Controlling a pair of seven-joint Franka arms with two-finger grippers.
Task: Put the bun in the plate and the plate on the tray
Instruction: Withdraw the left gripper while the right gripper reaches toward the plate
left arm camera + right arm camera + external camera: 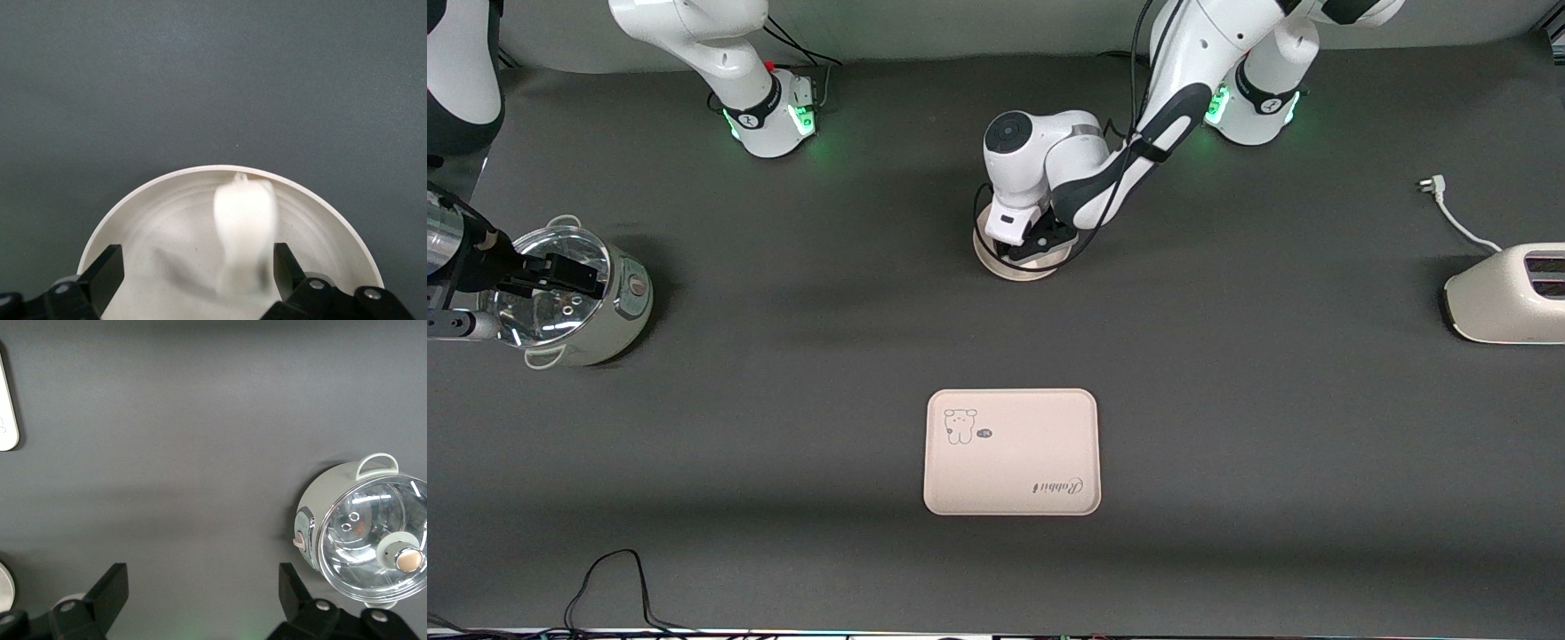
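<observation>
Only the tray (1011, 462) bears writing: cursive "Rabbit".

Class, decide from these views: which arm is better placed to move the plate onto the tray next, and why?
Left. Its claw is open right over the plate, where the bun sits between its fingers, blurred. The right arm waits with its claw open over bare table. The tray lies nearer the front camera than the plate.
</observation>
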